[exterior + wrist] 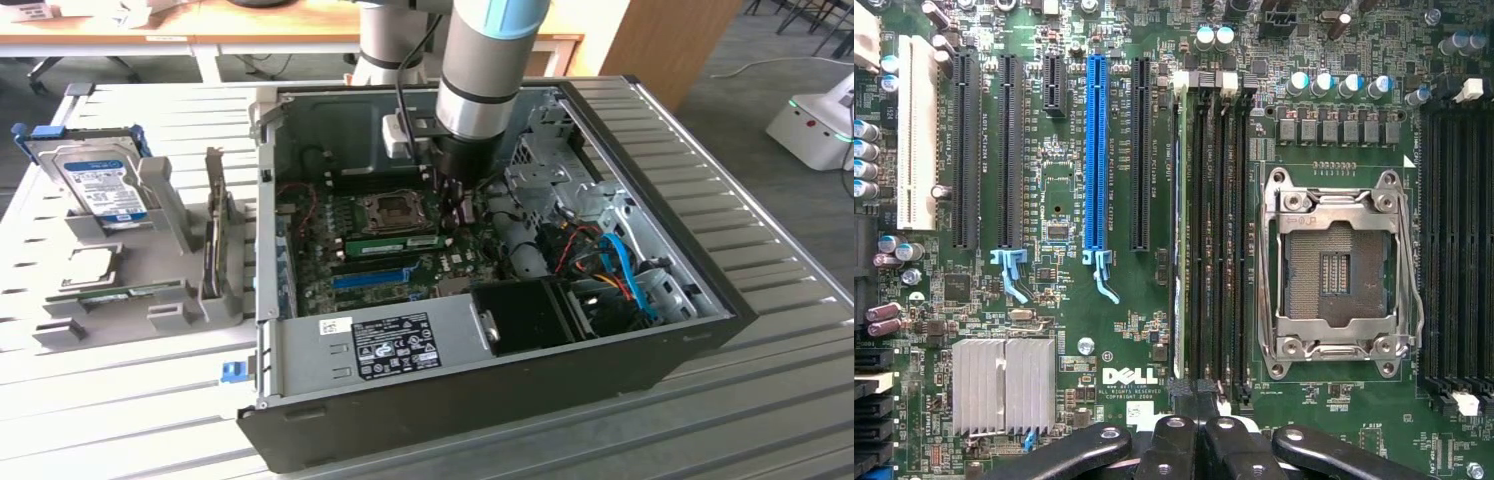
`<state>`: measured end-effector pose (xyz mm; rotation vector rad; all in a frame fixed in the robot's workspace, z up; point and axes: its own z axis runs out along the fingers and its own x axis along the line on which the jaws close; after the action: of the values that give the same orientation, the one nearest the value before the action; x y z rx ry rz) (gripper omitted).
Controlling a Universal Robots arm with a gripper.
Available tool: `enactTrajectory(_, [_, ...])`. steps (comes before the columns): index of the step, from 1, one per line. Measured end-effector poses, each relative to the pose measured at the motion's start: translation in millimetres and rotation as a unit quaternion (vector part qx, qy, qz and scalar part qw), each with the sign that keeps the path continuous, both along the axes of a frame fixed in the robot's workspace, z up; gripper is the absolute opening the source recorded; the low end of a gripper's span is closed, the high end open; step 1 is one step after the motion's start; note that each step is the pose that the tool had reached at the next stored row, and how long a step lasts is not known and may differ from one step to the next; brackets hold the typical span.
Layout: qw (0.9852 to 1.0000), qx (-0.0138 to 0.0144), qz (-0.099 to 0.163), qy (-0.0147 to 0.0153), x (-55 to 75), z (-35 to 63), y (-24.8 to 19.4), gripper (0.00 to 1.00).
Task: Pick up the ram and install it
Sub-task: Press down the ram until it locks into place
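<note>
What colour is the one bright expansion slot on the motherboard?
Blue; the expansion slot shows best in the wrist view.

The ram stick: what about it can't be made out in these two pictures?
- Wrist view: the ram is seen edge-on from above, so how deep it is seated is unclear.
- Wrist view: the gripper covers the ram's near-end latch.
- Exterior view: the ram is too small for any detail.

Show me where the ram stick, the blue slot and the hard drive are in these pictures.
ram [391, 244], exterior view: middle of the green stick seated on the motherboard.
blue slot [1095, 150], wrist view: middle of the long blue connector.
hard drive [104, 183], exterior view: its blue label, standing in the grey holder.
</note>
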<state>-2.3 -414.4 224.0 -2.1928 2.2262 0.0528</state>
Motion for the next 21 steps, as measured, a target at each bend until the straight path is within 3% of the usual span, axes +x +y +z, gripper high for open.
enactTrajectory(10, [1.0, 0.0, 0.0, 0.0001, 0.0, -0.8, 0.0, 0.11])
enactTrajectory(21, [0.9999, 0.0001, 0.0, 0.0127, 1.9, 8.1, 0.0, 0.11])
